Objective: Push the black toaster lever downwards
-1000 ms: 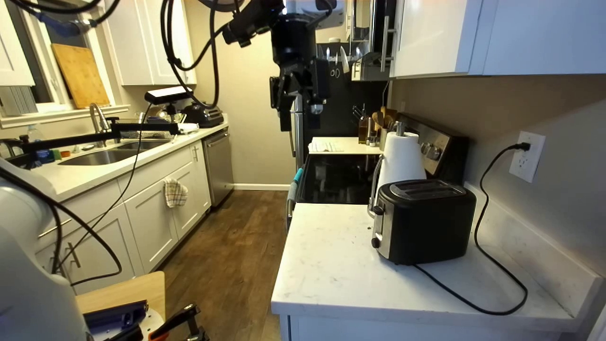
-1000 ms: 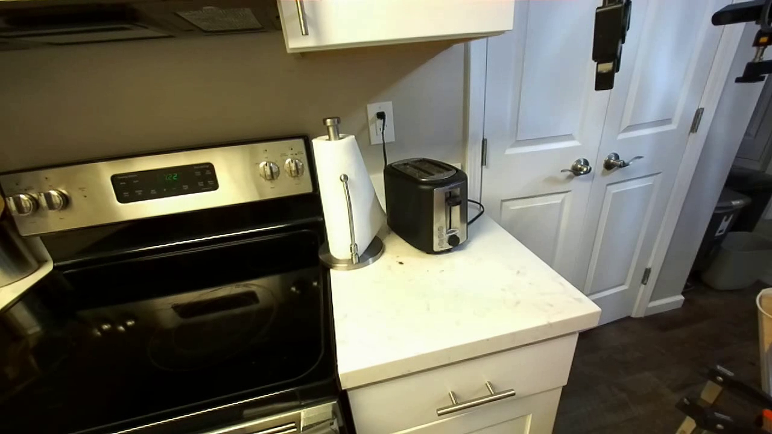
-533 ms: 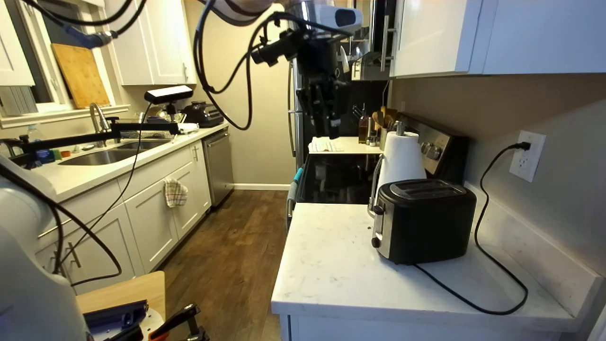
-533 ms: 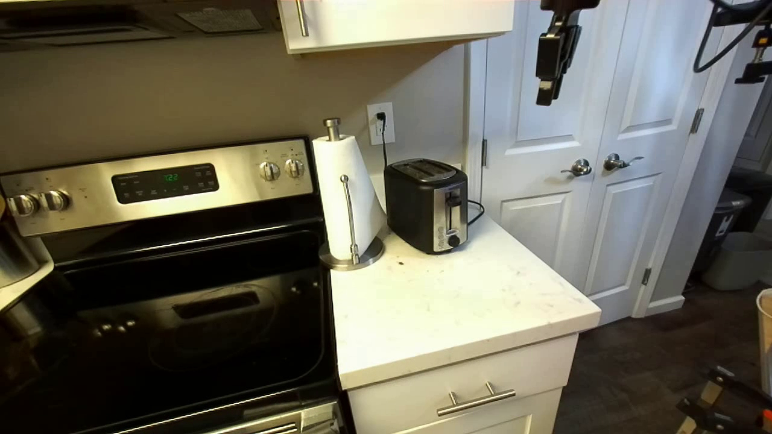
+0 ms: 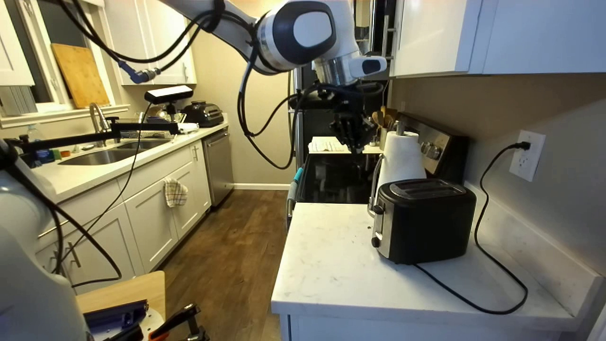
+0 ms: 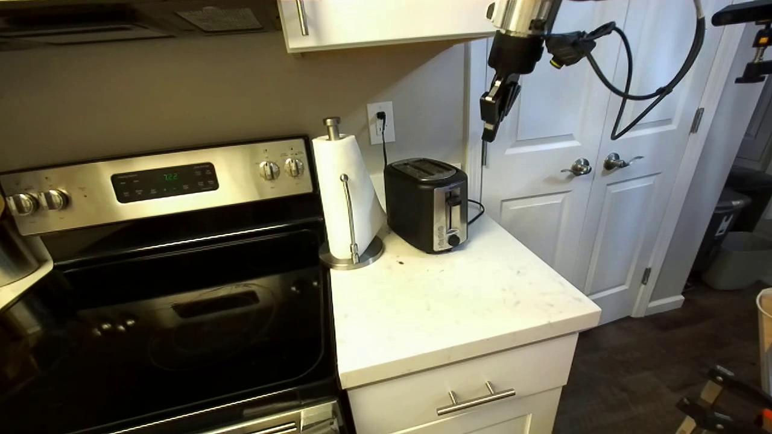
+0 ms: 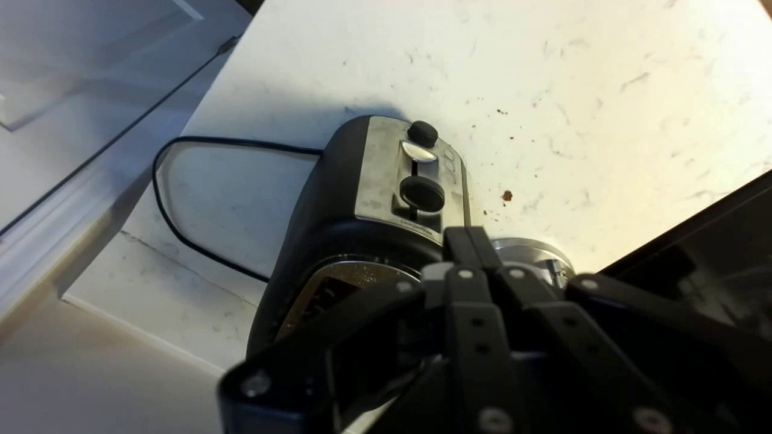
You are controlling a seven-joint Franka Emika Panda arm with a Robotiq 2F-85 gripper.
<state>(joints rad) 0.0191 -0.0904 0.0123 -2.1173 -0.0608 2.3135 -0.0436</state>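
Note:
On the white counter [image 6: 470, 313] stands the black toaster [image 5: 433, 227], upright, with a silver front panel. Its black lever [image 7: 422, 193] sits in the upper part of the front slot, above a round black knob [image 7: 422, 134]; the lever [image 6: 453, 201] also shows in an exterior view. My gripper [image 6: 487, 137] hangs in the air above the toaster's height, apart from it, its fingers slanting down. In the wrist view the gripper [image 7: 470, 247] is shut, its fingertips together with nothing between them. They overlap the picture of the toaster's top front edge and cover part of the toaster.
A paper towel roll [image 6: 344, 199] on a metal stand is close beside the toaster. The black stovetop [image 6: 181, 313] adjoins the counter. A power cord [image 5: 503, 284] loops from the toaster to the wall outlet [image 5: 527, 156]. White upper cabinets [image 5: 535, 38] overhang the counter.
The arm has come down and across towards the toaster, with more of it now in view. My gripper has tilted and its fingers have come together. The toaster and lever have not moved.

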